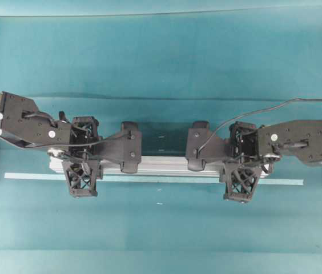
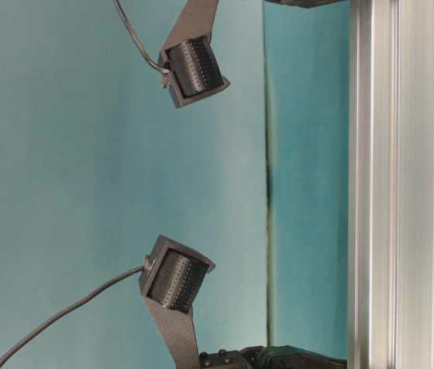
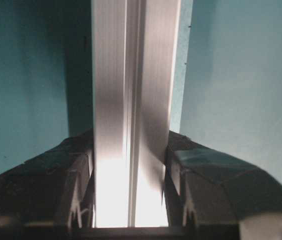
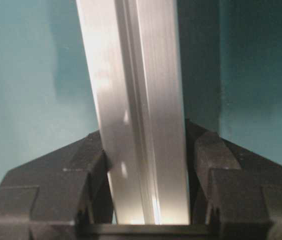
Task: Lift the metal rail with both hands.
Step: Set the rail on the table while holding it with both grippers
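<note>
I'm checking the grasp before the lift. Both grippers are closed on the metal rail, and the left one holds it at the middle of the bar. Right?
Not quite. The left gripper holds the metal rail near its left end, not the middle, as the overhead view shows. The right gripper is closed on it towards the other end; both wrist views show fingers against the rail's sides.

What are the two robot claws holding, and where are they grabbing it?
Both hold the metal rail. The left claw is shut on it near its left end, the right claw near its right end, fingers pressing its two long sides.

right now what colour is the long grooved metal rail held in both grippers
Silver, bare brushed aluminium rail; clearest in the right wrist view.
</note>
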Controlling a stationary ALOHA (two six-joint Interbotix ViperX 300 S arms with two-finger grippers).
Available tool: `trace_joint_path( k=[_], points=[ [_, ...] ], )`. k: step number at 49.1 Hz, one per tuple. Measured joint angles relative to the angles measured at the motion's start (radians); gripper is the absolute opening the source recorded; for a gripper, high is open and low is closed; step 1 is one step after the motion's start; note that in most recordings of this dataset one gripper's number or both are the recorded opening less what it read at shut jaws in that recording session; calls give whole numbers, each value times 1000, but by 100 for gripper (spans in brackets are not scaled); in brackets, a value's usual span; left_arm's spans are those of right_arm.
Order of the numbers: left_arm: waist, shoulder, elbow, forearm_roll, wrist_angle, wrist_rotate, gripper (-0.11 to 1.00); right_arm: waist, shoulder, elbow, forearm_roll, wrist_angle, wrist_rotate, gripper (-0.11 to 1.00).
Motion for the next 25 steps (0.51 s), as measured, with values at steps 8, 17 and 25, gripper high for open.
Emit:
trace_joint_path(
  k=[8, 17, 25],
  points=[
    [0, 0, 3, 0, -5, -8, 28, -2, 2, 2, 0, 0, -5, 38],
    [0, 0, 5, 0, -11, -11, 28, -3, 2, 3, -2, -3, -5, 38],
    [-6, -2, 5, 0, -11, -18, 28, -2, 3, 3, 0, -3, -3, 38]
  ],
)
